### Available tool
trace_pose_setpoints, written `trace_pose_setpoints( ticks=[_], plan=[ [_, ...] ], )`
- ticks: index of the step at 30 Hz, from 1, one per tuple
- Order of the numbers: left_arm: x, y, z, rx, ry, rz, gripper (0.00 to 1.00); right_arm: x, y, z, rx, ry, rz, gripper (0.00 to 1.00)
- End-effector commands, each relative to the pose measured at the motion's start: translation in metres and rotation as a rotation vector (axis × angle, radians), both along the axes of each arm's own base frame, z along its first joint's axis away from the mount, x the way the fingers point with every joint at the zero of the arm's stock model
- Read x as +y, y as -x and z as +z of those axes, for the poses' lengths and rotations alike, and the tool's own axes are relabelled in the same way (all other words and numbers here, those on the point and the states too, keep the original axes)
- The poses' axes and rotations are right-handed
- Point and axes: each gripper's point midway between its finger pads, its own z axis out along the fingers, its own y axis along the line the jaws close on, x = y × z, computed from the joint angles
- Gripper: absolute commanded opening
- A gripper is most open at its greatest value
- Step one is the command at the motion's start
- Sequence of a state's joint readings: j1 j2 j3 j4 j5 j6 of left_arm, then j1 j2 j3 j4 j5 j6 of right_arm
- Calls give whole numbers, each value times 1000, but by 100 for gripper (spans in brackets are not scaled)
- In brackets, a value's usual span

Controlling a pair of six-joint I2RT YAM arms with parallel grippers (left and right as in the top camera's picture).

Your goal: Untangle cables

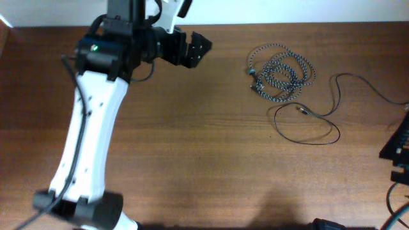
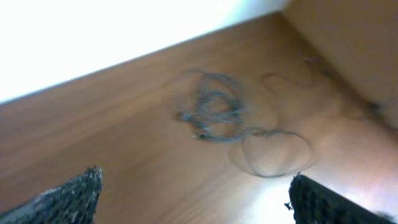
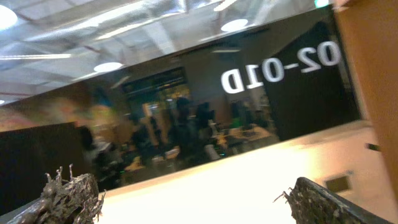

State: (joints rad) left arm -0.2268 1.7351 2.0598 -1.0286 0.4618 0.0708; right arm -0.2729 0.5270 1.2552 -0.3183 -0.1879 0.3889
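The left hand (image 1: 199,51) hangs above the brown wooden surface (image 1: 192,147) near its far edge, at the end of the white left arm (image 1: 89,128). Its two dark fingers (image 2: 68,199) are spread wide with nothing between them. Off to its right, well apart from it, lies the speckled cable (image 1: 281,73), a loose heap of overlapping black-and-white braided loops flat on the wood. Just beside the heap, nearer the front edge, the black cable (image 1: 302,112) makes one open loop. From there its thin line runs on towards the right edge. The left wrist view is blurred, so I cannot tell whether the two cords cross. The right hand (image 3: 199,205) is splayed open and empty, aimed away from the surface at a dark glass wall with mirrored lettering.
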Motion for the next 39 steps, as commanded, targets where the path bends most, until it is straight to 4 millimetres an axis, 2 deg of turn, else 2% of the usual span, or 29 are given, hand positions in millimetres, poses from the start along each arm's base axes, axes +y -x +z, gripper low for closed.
trace_pose_setpoints(
  ticks=[1,3,5,8,11,12,15,17,23,25,28,29,31,33,37,39],
  plan=[
    [57,34,69,-229,-151,231,99,23,5,4,-17,42,121,99],
    [74,70,117,-361,-126,287,100,30,21,8,-50,59,133,99],
    [99,102,149,-461,-136,384,99,37,49,13,-109,80,131,99],
    [111,129,169,-559,-195,388,99,44,74,11,-159,97,130,99],
    [111,129,180,-651,-283,340,99,46,82,13,-181,104,130,99],
    [112,126,192,-700,-271,357,99,47,84,13,-186,106,130,99],
    [134,122,240,-863,-246,528,99,52,96,13,-210,119,136,99],
    [134,124,257,-925,-214,545,99,54,105,12,-223,123,135,99],
    [135,125,256,-921,-216,545,99,60,103,2,-183,129,168,99],
    [138,137,249,-893,-230,536,99,61,107,2,-191,132,168,99],
    [149,186,255,-923,-215,545,99,66,127,-5,-215,141,166,99],
    [156,214,254,-951,-200,553,99,69,138,-13,-229,146,166,99],
    [164,248,245,-979,-186,560,99,74,154,-25,-259,156,164,99],
    [175,294,235,-1066,-139,584,99,77,168,-29,-293,167,160,99],
    [183,327,211,-1175,-83,620,99,78,171,-26,-309,173,159,99],
    [190,328,194,-1230,-101,702,99,78,172,-26,-312,174,160,99]
  ],
)
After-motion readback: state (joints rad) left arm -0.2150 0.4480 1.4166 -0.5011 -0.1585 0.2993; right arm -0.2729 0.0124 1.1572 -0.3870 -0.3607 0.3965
